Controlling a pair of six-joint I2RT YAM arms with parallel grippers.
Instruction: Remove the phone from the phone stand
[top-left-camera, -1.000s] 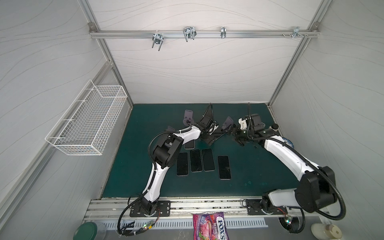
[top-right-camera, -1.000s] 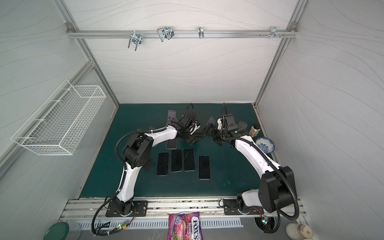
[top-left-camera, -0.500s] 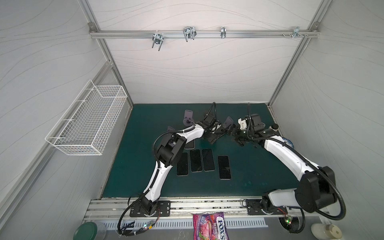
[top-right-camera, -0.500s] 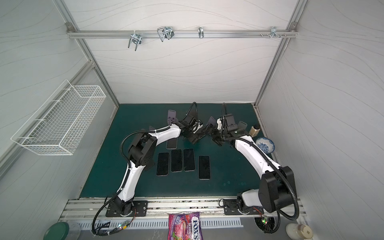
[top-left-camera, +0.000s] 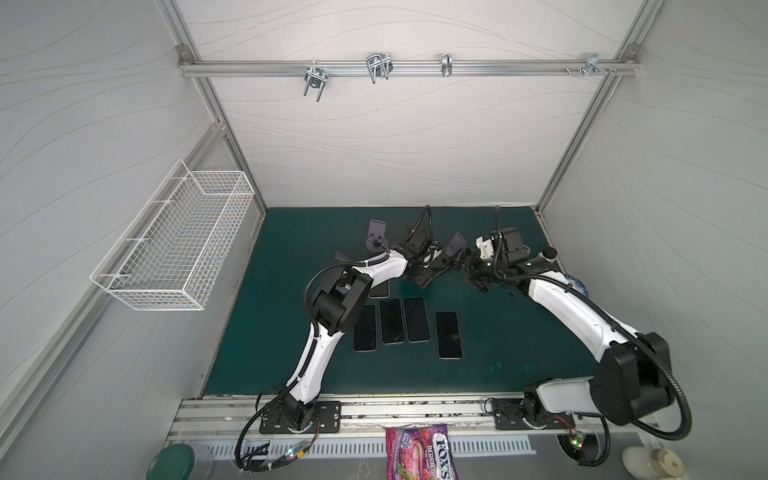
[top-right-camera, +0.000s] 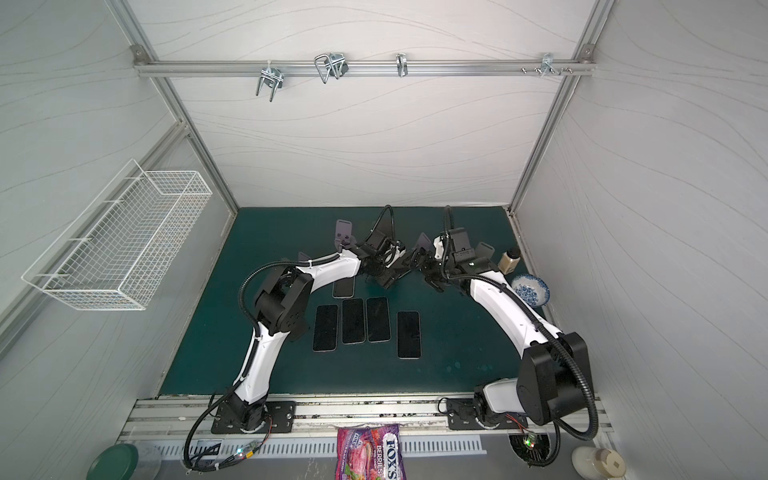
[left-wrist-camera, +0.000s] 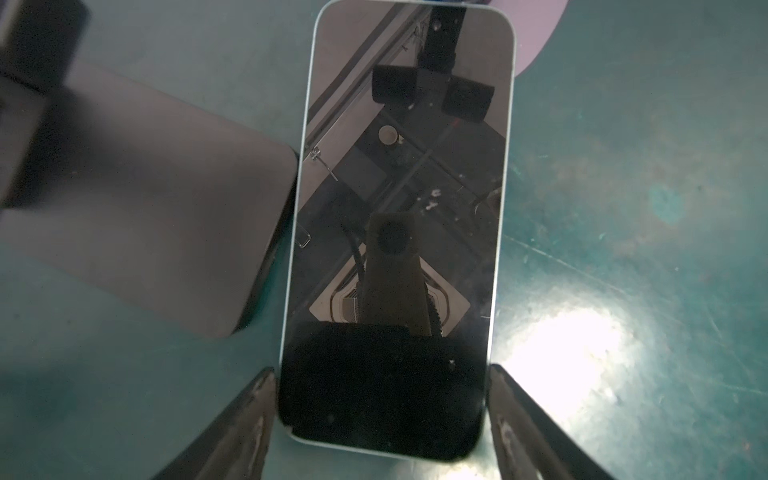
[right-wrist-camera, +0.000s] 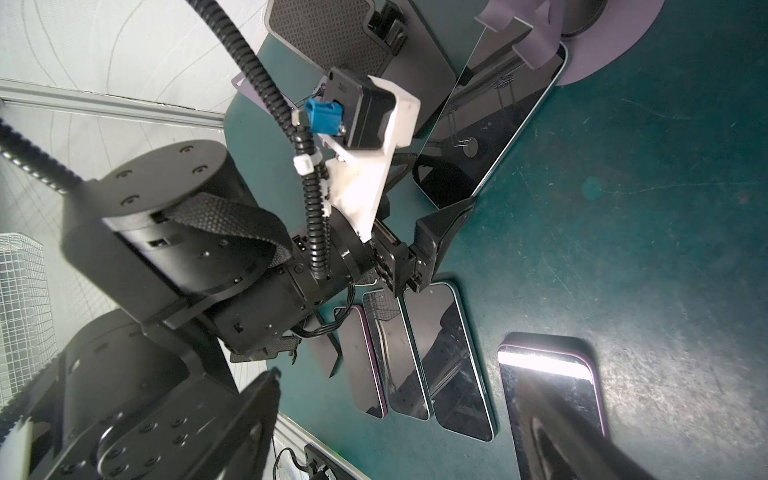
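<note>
The jaws of the left gripper (left-wrist-camera: 382, 374) stood spread on either side of one end of the phone (left-wrist-camera: 399, 187), their tips right at its long edges. Whether they actually pinched it could not be told. The phone's other end rested in the lip of the purple phone stand (right-wrist-camera: 532, 41), at the far middle of the green worktop (top-left-camera: 291, 249). A dark grey plate (left-wrist-camera: 145, 228) sat just beside the phone. The right gripper (top-left-camera: 469, 274) hung just right of the stand, jaws spread wide with nothing between them. Nearer, four more phones (top-left-camera: 392, 321) lay flat in a row. A second purple stand (top-left-camera: 377, 235) stood further left.
</note>
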